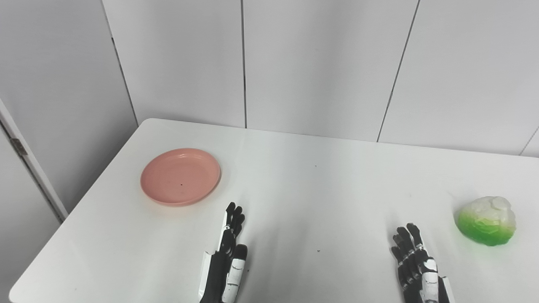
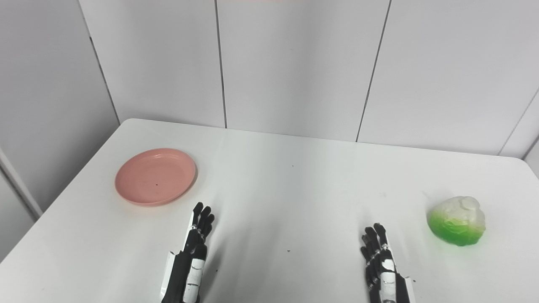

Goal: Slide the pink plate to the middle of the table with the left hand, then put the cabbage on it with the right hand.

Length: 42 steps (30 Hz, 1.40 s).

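A pink plate (image 1: 180,176) lies empty on the left part of the white table (image 1: 294,189). A green and white cabbage (image 1: 487,220) sits near the table's right edge. My left hand (image 1: 227,256) is open, fingers stretched forward, just right of and nearer than the plate, not touching it. My right hand (image 1: 414,263) is open and empty, fingers pointing forward, to the left of and nearer than the cabbage, apart from it. The same scene shows in the right eye view, with the plate (image 2: 156,176) at the left and the cabbage (image 2: 457,221) at the right.
The table's rounded far left corner and left edge lie close to the plate. Grey wall panels (image 1: 320,63) stand behind the table. A few small dark specks mark the tabletop.
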Tool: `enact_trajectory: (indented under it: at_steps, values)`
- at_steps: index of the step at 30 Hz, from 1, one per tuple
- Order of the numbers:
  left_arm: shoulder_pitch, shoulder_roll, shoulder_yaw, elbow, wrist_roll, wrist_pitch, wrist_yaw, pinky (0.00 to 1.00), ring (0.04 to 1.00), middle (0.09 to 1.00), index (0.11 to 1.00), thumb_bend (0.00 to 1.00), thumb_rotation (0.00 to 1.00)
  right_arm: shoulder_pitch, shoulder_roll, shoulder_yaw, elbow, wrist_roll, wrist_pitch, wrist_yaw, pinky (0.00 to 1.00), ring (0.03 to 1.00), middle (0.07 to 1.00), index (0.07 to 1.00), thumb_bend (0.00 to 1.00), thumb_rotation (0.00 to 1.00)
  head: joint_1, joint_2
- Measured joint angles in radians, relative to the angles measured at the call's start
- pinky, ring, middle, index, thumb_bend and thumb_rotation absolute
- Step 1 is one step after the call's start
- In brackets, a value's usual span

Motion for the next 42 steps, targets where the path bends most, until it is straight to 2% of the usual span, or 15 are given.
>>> enact_trajectory:
  at_steps: [11,15,20,22,27,30,35,38,42]
  values:
    - [-0.006,-0.001,0.005,0.01,0.004,-0.012,0.002,0.97,0.963,0.987,1.0,0.8,0.99,-0.005,0.0,0.003,0.012,-0.01,-0.011,-0.003,1.0,0.96,0.935,0.954,0.82,1.0,-0.009,-0.008]
    - [-0.007,-0.002,0.007,-0.008,-0.007,0.005,0.002,1.0,0.98,0.987,1.0,0.82,0.98,-0.008,-0.001,0.007,0.018,-0.015,-0.018,-0.003,1.0,0.957,0.933,0.949,0.81,1.0,-0.014,-0.005]
    - [-0.013,-0.003,0.013,-0.078,-0.088,0.127,-0.017,1.0,0.983,0.983,0.986,0.88,0.97,-0.009,-0.001,0.016,0.018,-0.024,-0.021,-0.008,1.0,0.955,0.933,0.951,0.82,1.0,-0.021,0.003]
    - [-0.019,-0.002,0.022,-0.107,-0.109,0.178,-0.024,0.96,0.973,0.977,0.974,0.91,0.97,-0.009,-0.001,0.018,0.017,-0.029,-0.021,-0.009,1.0,0.954,0.932,0.949,0.82,1.0,-0.025,0.005]
    - [-0.061,0.017,0.066,-0.215,-0.132,0.286,-0.042,0.93,0.955,0.953,0.957,0.94,0.97,-0.007,-0.001,0.021,0.014,-0.041,-0.021,-0.023,1.0,0.957,0.935,0.944,0.83,1.0,-0.029,0.008]
    - [-0.114,0.049,0.088,-0.257,-0.133,0.349,-0.051,0.94,0.948,0.936,0.945,0.93,0.97,-0.007,-0.001,0.024,0.013,-0.043,-0.021,-0.031,1.0,0.959,0.938,0.943,0.83,1.0,-0.029,0.006]
    - [-0.218,0.137,0.118,-0.302,-0.171,0.438,-0.069,0.94,0.922,0.922,0.939,0.94,0.93,-0.007,-0.001,0.03,0.012,-0.044,-0.021,-0.039,1.0,0.955,0.935,0.939,0.84,1.0,-0.032,0.006]
    - [-0.276,0.163,0.141,-0.315,-0.196,0.487,-0.069,0.93,0.929,0.934,0.942,0.95,0.94,-0.007,-0.001,0.032,0.012,-0.046,-0.021,-0.043,1.0,0.954,0.935,0.939,0.83,1.0,-0.032,0.006]
    - [-0.361,0.191,0.184,-0.316,-0.229,0.562,-0.069,0.9,0.904,0.903,0.895,0.97,0.92,-0.007,-0.001,0.036,0.011,-0.047,-0.021,-0.046,1.0,0.951,0.932,0.937,0.84,1.0,-0.035,0.005]
